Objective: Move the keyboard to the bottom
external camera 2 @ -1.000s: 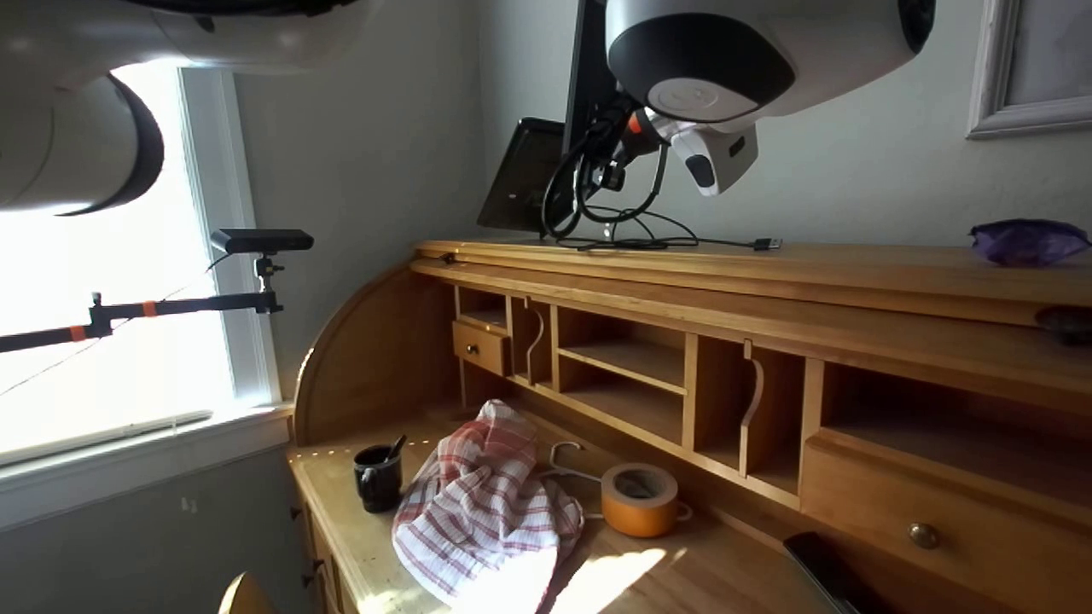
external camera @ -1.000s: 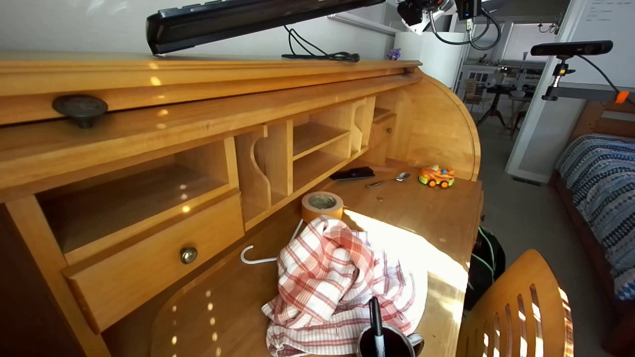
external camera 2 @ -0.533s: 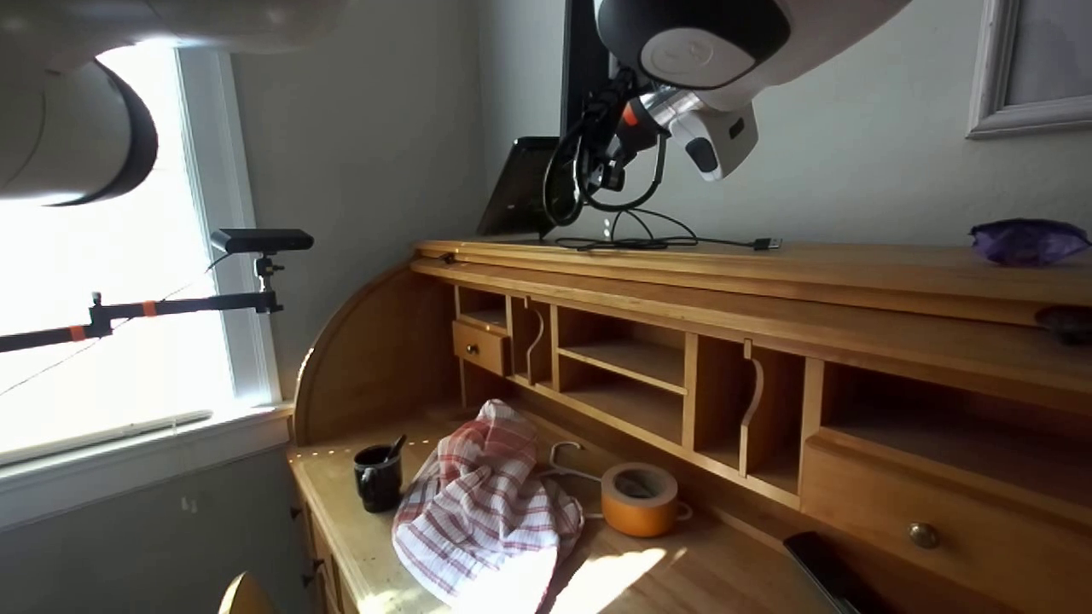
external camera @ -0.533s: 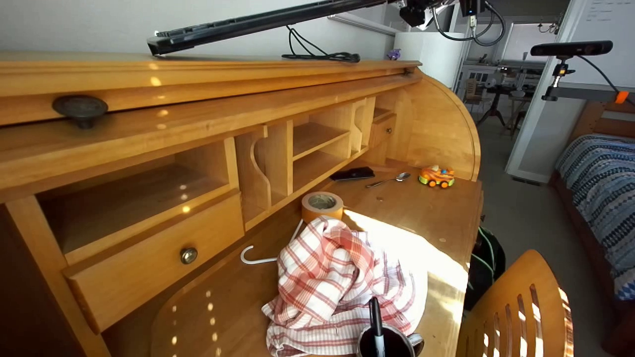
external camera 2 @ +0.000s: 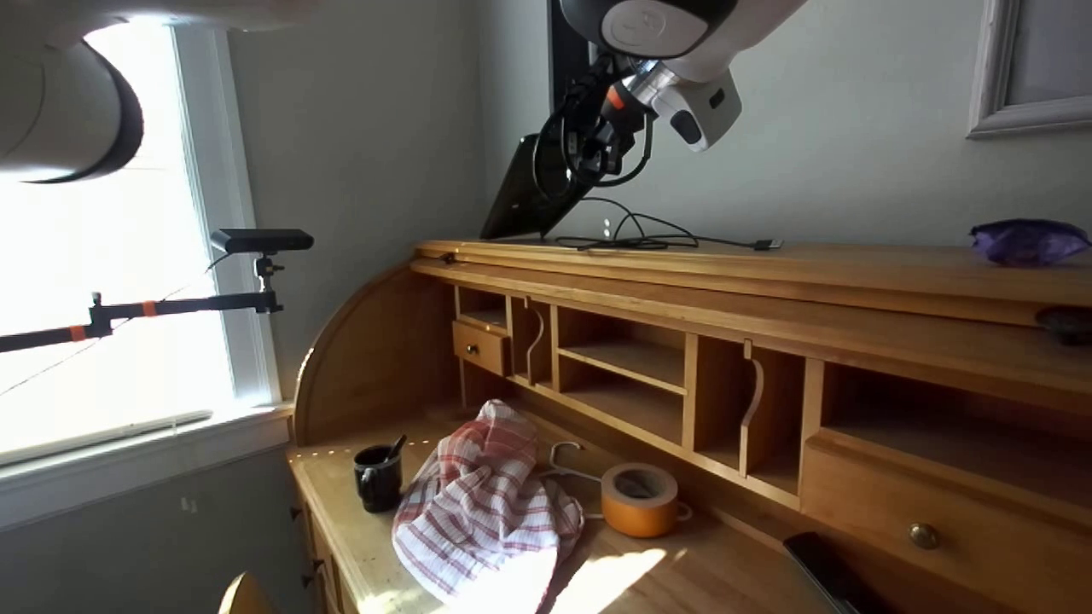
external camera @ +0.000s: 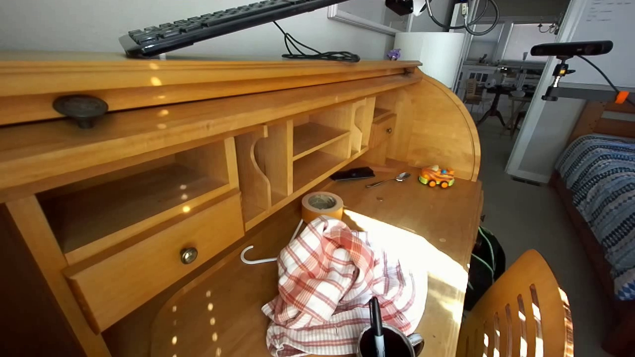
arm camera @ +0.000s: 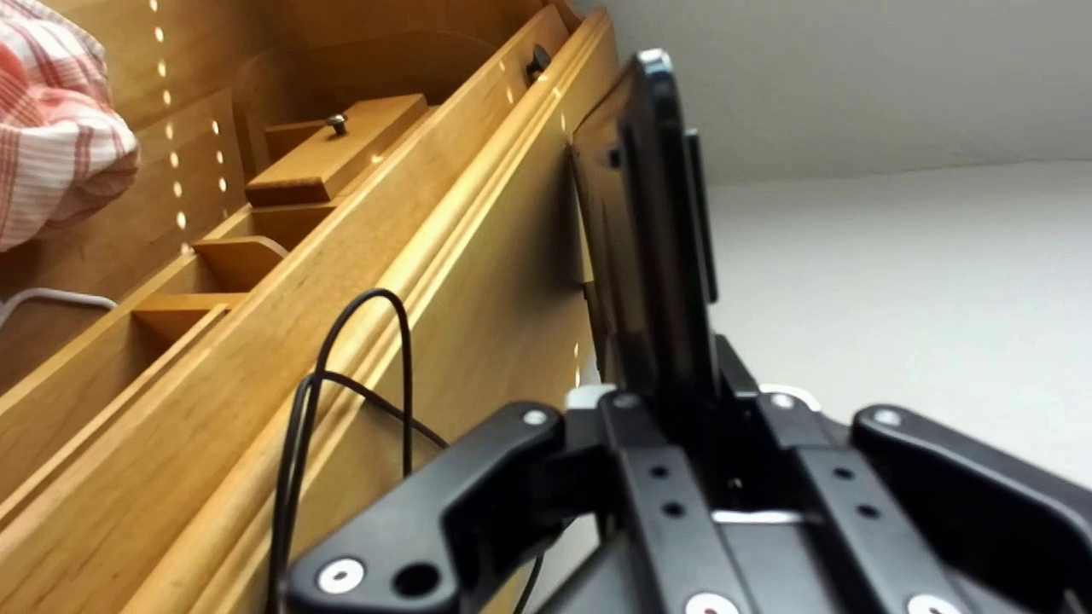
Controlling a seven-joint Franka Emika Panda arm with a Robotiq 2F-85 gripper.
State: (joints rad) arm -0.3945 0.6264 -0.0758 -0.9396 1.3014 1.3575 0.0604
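- Wrist view: at lower centre, the gripper holds the keyboard, its jaws narrow and closed against both flat sides. The black slab, seen edge-on, extends from them toward the top of the frame.
- In an exterior view: the keyboard slants from upper left to the top edge, its low end at the ledge; whether they touch is unclear. Lower centre, a checked cloth lies on the work surface.
- In an exterior view: the keyboard tilts down and left from the gripper, upper centre.
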